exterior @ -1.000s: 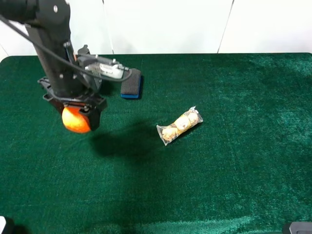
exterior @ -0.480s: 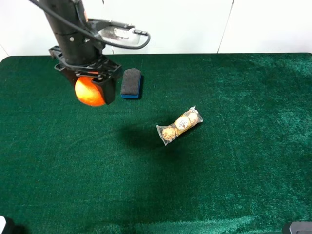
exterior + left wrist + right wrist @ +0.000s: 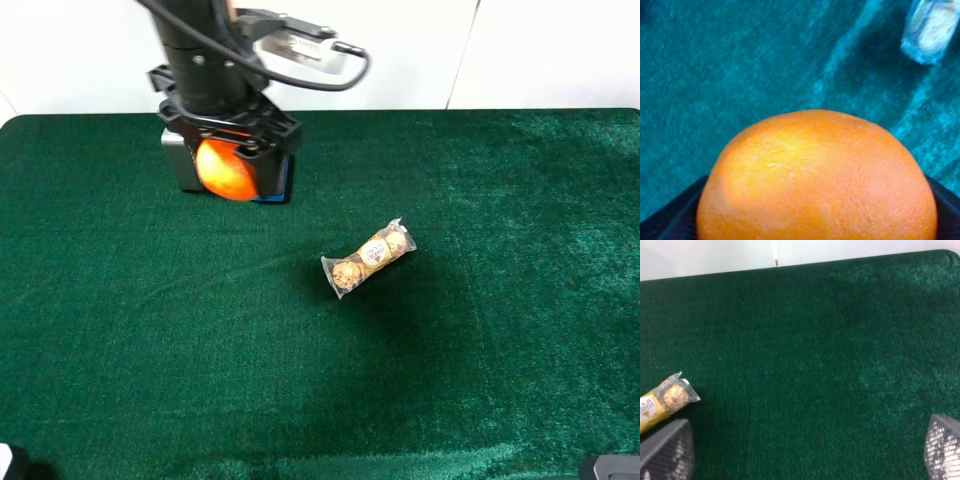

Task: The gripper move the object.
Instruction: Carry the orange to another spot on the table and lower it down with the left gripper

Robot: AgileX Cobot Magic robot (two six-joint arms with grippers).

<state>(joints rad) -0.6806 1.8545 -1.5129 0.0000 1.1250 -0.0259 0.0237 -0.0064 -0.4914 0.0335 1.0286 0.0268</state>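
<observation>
My left gripper [image 3: 228, 168] is shut on the round orange fruit [image 3: 224, 170] and holds it in the air over the back left of the green table, in front of a dark blue eraser block [image 3: 283, 185]. In the left wrist view the orange [image 3: 815, 177] fills the lower frame. My right gripper [image 3: 805, 460] is open, with only its two mesh fingertips [image 3: 667, 447] showing above bare cloth; in the high view just a corner of that arm [image 3: 612, 467] shows at the bottom right.
A clear packet of three beige balls [image 3: 368, 257] lies near the table's middle; it also shows in the right wrist view [image 3: 662, 400] and the left wrist view [image 3: 932, 27]. The green cloth [image 3: 480, 350] ends at a white wall at the back.
My left arm has carried the orange up and to the right, from the left side of the table toward the back, now over the eraser block. The packet has not moved.
</observation>
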